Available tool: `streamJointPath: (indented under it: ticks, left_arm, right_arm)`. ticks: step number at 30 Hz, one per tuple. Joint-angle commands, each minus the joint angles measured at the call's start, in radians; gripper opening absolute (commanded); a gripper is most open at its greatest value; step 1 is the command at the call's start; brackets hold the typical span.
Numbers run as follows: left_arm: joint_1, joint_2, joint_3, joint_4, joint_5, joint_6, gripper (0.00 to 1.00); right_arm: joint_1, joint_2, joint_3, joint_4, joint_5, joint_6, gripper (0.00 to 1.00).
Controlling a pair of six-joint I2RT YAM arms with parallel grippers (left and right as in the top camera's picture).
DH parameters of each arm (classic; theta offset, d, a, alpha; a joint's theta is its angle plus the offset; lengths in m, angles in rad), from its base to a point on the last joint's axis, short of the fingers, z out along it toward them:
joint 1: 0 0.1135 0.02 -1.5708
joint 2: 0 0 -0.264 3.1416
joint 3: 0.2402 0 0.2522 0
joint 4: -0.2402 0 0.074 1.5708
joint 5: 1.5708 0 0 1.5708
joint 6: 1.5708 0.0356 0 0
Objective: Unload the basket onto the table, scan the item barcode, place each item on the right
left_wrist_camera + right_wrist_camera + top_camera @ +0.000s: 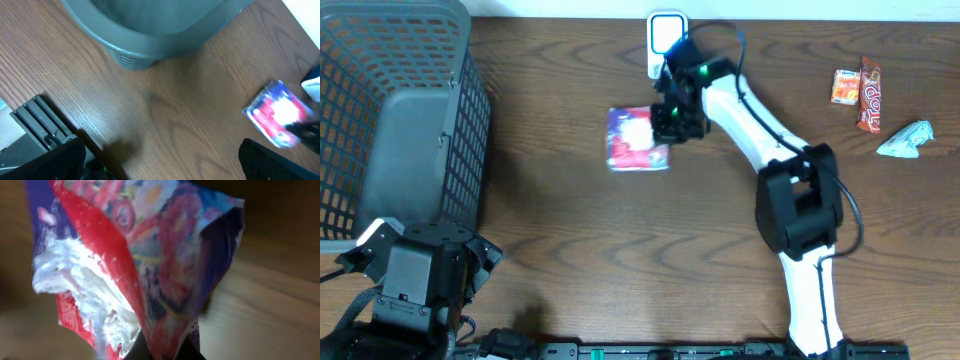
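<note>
Gripping a snack packet [635, 140], probably light, soft and slippery, by its crimped edge with right pincer [160, 352] closed tight; left pincer [167, 160] wide open, empty.

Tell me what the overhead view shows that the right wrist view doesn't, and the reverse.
Only overhead: the gray basket, the white device at the far edge, and loose snacks at the right. Only right wrist: the snack packet up close, its foil crumpled and pinched at the lower edge. Both: that purple-and-red snack packet, gripped by the right claw, with the wooden table behind it.
</note>
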Motion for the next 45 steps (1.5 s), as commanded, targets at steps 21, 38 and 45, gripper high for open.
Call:
streamJointPath:
  ticks: [21, 38, 45]
  left_arm:
    - [0.002, 0.001, 0.001, -0.003, -0.014, -0.016, 0.98]
    - [0.002, 0.001, 0.001, -0.003, -0.014, -0.016, 0.98]
    - [0.002, 0.001, 0.001, -0.003, -0.014, -0.016, 0.98]
  right_arm:
    - [0.126, -0.047, -0.092, -0.207, 0.951, 0.161, 0.01]
    - [0.253, -0.037, 0.277, -0.192, 0.695, 0.029, 0.82]
    - [0.051, -0.029, 0.316, -0.239, 0.524, -0.100, 0.84]
